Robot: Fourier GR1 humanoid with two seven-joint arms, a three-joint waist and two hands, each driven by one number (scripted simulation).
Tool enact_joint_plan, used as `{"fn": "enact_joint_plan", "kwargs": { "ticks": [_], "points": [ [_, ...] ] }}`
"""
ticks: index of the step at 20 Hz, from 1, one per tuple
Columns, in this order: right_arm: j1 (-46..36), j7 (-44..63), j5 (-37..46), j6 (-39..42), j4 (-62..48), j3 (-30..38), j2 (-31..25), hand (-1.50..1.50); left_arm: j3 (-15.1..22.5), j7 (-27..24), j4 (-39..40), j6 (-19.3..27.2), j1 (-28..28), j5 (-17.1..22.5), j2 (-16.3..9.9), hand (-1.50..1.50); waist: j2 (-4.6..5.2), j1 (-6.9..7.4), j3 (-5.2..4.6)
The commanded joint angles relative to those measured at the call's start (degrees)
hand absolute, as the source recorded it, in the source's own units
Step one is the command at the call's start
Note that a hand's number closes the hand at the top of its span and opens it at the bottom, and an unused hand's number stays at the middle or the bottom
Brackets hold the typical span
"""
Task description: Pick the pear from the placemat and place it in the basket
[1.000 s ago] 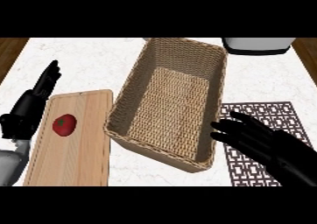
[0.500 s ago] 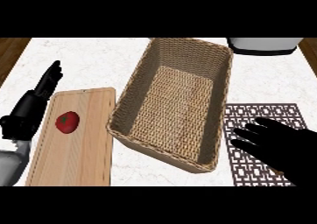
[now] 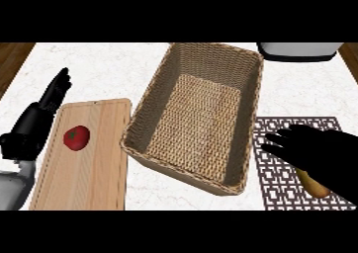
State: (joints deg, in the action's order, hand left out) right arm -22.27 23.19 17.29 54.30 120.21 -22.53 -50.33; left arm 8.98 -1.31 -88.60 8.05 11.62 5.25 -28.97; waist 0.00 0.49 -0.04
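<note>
Two hands: both black, the left on a grey forearm at the lower left edge of the head view, the right coming in from the right edge.
Right hand (image 3: 324, 153): low at the right, spread over the placemat, fingers pointing left toward the basket; they look relaxed and apart, not closed on anything.
Pear (image 3: 313, 184): on the placemat, mostly hidden under the right hand; only a yellow-brown end shows below the palm. Whether the palm touches it cannot be told.
Placemat (image 3: 277, 183): dark lattice pattern, lying on the counter just right of the basket; its right part is covered by the hand.
Basket (image 3: 149, 121): woven, oblong, tilted slightly in the view, between placemat and cutting board; nothing shows inside it.
Left hand (image 3: 37, 123): at the left edge, resting with fingers straight and pointing up, beside the cutting board.
Cutting board (image 3: 94, 163): pale wood, left of the basket, its lower end cut off by the view.
Red fruit (image 3: 77, 137): on the board, with a small green top.
Counter (image 3: 102, 69): white marble.
Grey-and-black object (image 3: 298, 51): at the top right, cut off, unidentifiable.
Writing: none readable anywhere.
</note>
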Motion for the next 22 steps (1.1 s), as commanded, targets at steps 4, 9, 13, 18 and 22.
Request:
{"fn": "enact_joint_plan", "kwargs": {
  "ticks": [4,9,13,18,22],
  "points": [
    [-0.69,-8.04,13.08,-0.24,-8.83,-5.29,3.86,-1.5,-2.95,-1.6,0.35,-3.16,-1.59,-0.49,0.64,0.0,0.14,0.29,0.07],
    [1.22,-14.42,21.14,-2.36,-12.22,-5.86,1.72,-1.5,-3.6,-1.03,3.0,-3.77,0.79,-2.73,2.6,0.0,0.1,-0.35,0.06],
    [0.72,-16.6,28.25,-6.36,-19.68,-11.22,5.01,-1.5,-2.66,2.29,0.25,-1.29,1.94,-4.9,5.09,0.0,0.18,0.07,0.08],
    [4.24,-22.42,32.57,-9.87,-21.5,-7.5,3.46,-1.5,-5.24,3.34,-3.94,-4.74,-2.33,-4.35,4.23,0.0,-0.02,-0.2,0.06],
    [7.73,-24.52,36.59,-13.53,-21.86,-7.86,4.17,-1.5,-5.28,-1.55,-2.5,-4.07,-5.79,-7.08,6.25,0.0,-0.06,-0.36,0.04]
  ]
}}
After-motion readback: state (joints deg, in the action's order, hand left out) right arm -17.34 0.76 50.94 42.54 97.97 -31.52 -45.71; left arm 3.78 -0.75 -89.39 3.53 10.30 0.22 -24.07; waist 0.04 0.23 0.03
